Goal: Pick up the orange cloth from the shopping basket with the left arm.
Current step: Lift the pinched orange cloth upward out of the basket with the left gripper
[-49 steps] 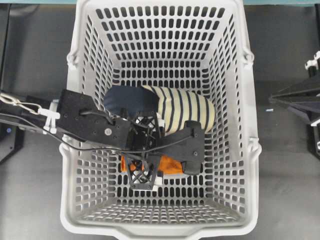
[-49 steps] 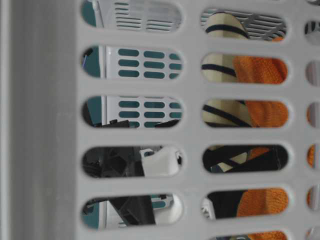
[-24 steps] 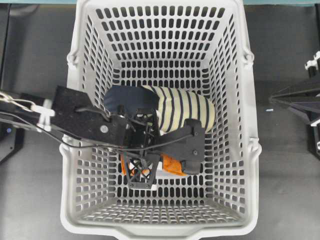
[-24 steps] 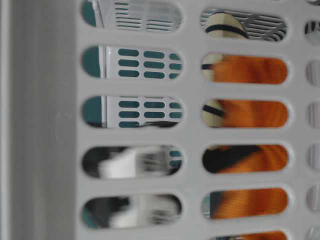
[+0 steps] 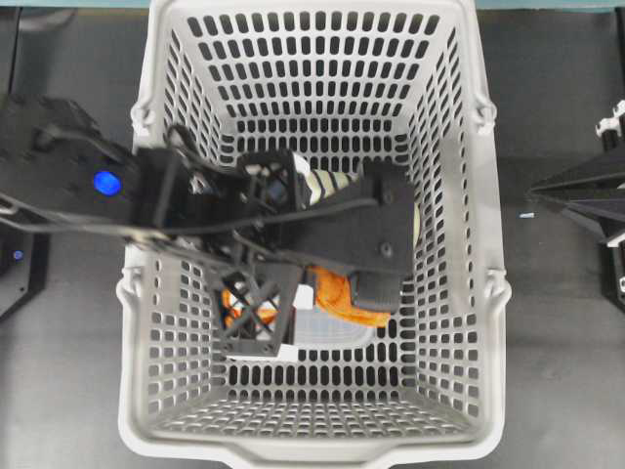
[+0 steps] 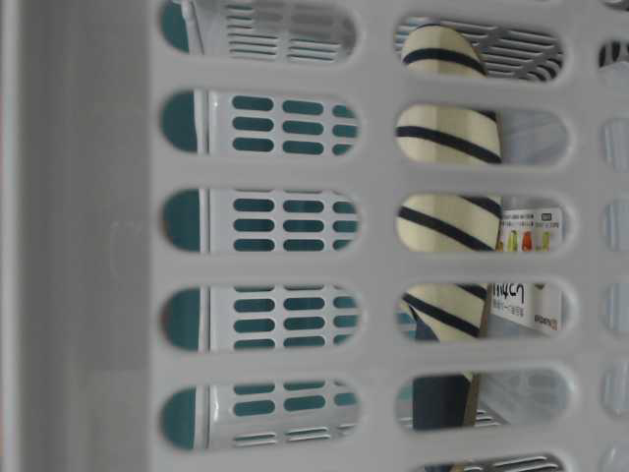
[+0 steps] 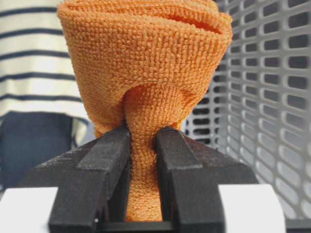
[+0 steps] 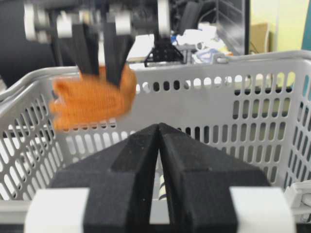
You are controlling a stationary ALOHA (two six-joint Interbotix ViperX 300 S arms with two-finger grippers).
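A navy-and-cream striped slipper (image 6: 442, 221) is lying in the middle of the grey slotted shopping basket (image 5: 469, 322), with a printed label (image 6: 531, 265) showing beside it. The left gripper (image 7: 142, 141) is pinching a gathered fold of the fuzzy orange cloth (image 7: 146, 68), which is hanging bunched near the basket's rim at the upper left of the right wrist view. The right gripper (image 8: 159, 133) is sitting outside, jaws pressed together.

Navy-and-cream striped slipper (image 5: 327, 184), mostly hidden from overhead, only a bit of the striped part showing; striped upper and navy part clear in the table-level view (image 6: 447, 216). Flat packet with a printed label (image 6: 531, 270) just beside the slipper, text too small to read. Dark tabletop (image 5: 557, 342) all around.
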